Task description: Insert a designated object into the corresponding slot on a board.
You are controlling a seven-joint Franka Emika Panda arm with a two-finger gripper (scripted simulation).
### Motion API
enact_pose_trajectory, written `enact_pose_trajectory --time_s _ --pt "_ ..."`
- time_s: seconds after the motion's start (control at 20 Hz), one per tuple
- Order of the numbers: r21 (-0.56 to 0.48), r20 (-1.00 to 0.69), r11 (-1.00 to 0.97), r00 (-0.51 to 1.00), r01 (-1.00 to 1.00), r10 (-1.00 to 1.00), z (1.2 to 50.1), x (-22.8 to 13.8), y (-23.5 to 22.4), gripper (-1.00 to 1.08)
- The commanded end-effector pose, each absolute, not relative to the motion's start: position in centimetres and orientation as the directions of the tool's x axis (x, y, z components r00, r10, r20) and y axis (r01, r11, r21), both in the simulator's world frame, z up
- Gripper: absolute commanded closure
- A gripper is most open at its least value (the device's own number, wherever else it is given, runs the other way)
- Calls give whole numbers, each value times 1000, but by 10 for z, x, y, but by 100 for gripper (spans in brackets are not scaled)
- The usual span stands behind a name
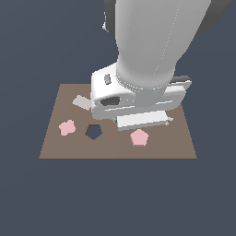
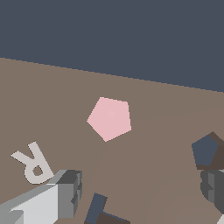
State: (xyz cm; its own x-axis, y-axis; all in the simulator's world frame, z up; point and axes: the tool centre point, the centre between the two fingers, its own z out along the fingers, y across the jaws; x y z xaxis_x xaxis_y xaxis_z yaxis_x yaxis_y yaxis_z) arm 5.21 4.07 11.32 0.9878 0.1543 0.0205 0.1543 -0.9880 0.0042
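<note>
The arm [image 1: 152, 41] fills the exterior view nearest the camera, its gripper [image 2: 140, 192] hanging over the board [image 1: 50, 147] with fingers [image 2: 70, 188] spread wide and nothing between them. The step looks like the approach before the grasp. The pink pentagon [image 2: 109, 118] lies flat on the board, apart from the fingers, on the exterior view's right of the pentagon slot [image 1: 93, 132]. A regular pentagon, it has no long axis; in the exterior view one corner points away from the camera. Next the gripper must centre over it, descend, and close.
</note>
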Motion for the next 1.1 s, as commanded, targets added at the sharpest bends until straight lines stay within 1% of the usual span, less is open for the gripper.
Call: enact_pose_trajectory --time_s 0.0,0.45,1.05 --pt "3 15 -983 983 184 184 97 61 48 -92" --pt "0 3 -967 967 254 254 59 82 66 -92" --pt "0 -1 -963 963 270 270 46 87 71 -92"
